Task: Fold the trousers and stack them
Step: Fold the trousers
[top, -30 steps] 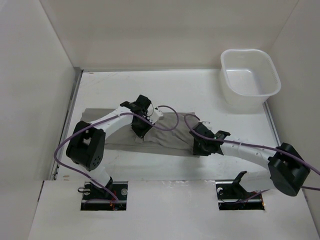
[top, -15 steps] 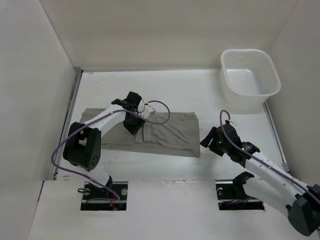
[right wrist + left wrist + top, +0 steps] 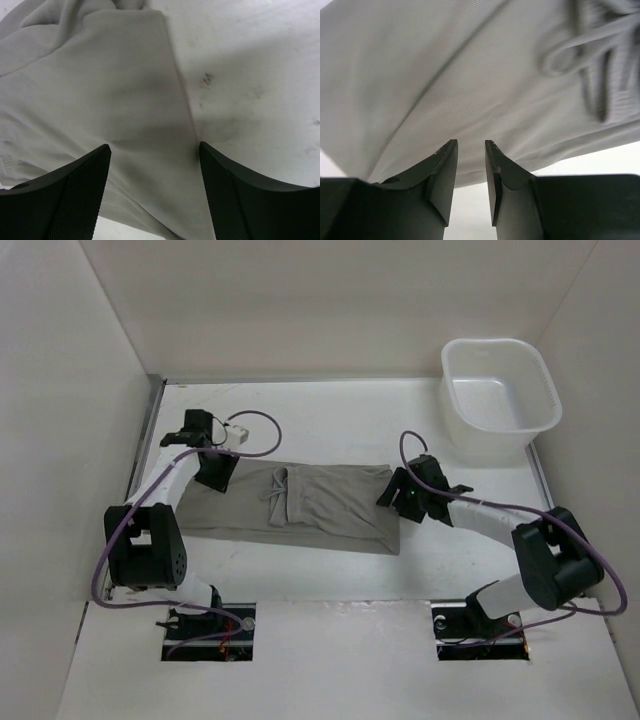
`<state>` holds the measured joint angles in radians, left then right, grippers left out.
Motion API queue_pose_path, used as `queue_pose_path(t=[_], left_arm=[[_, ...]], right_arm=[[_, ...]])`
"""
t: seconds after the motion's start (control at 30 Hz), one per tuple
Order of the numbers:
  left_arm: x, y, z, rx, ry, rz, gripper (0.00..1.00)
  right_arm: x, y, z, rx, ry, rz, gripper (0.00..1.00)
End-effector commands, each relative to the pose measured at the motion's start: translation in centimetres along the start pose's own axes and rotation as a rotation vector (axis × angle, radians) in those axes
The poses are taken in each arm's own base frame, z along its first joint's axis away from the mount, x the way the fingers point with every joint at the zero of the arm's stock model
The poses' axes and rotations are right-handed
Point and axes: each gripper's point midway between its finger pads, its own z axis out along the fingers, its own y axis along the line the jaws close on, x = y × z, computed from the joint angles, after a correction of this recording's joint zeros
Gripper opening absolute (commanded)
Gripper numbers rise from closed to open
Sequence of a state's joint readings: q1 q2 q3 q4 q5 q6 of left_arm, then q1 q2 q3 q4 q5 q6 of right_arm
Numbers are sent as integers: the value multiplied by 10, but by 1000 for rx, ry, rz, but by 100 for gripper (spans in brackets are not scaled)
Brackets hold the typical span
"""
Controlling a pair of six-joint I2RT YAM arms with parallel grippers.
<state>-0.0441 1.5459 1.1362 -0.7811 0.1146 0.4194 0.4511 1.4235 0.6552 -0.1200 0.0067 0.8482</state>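
Trousers (image 3: pixel 320 505) are lying flat mid-table (image 3: pixel 330 420) as a long folded strip running left to right, with the drawstring (image 3: pixel 275 495) facing up near the middle. The tub (image 3: pixel 500 400) is sitting well apart at the far right corner.

The left gripper (image 3: pixel 214 475) is hovering over the strip's left end. In the wrist view the left gripper (image 3: pixel 470 145) is showing only a narrow gap between its fingers, with nothing pinched and cloth filling the view beyond. The right gripper (image 3: pixel 392 496) is sitting at the strip's right end. Its wrist view is showing the right gripper (image 3: pixel 155 146) spread wide and straddling the cloth edge, half over cloth and half over bare table.

Judgement: the right arm is lining up on its end for the next fold, while the left is moving away.

Risks:
- The right one is riding the edge, so closing here may catch only a sliver or scrape the table, and the soft cloth may slip out on the lift.
- The left gap is looking too tight to take stacked layers, so if it comes back it may grab only the top ply and peel the fold open.
- Pull from only one end may skew the strip.
- The loose drawstring may be dragged out or bunch inside the fold.
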Motion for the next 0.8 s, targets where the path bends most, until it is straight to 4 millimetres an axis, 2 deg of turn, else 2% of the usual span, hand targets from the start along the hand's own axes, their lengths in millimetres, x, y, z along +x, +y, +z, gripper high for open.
queue_pose_path(t=[0.0, 0.1, 0.2, 0.3, 0.4, 0.5, 0.57, 0.67, 0.77], left_arm=[[7, 30, -16, -58, -49, -48, 28], [22, 56, -23, -96, -49, -115, 28], [35, 80, -27, -134, -50, -173, 29], [56, 109, -23, -176, -26, -245, 30], [74, 137, -19, -210, -10, -322, 30], [82, 159, -18, -245, -4, -371, 30], [79, 165, -18, -248, -11, -380, 31], [72, 161, -16, -240, -16, -371, 33], [61, 148, -6, -208, -15, -347, 34]], right_arm=[[-2, 8, 9, 1, 40, -38, 73], [11, -8, 13, 74, 103, -40, 64], [20, -19, 15, 99, 140, -24, 39], [12, -22, 12, 94, 120, 6, 16], [-3, -18, 6, 74, 84, 6, 2], [-24, -11, -5, 58, 50, -26, 0], [-38, -14, -15, 75, 36, -31, 0], [-59, -25, -37, 115, 7, -68, 0], [-77, -34, -63, 160, -26, -126, 0]])
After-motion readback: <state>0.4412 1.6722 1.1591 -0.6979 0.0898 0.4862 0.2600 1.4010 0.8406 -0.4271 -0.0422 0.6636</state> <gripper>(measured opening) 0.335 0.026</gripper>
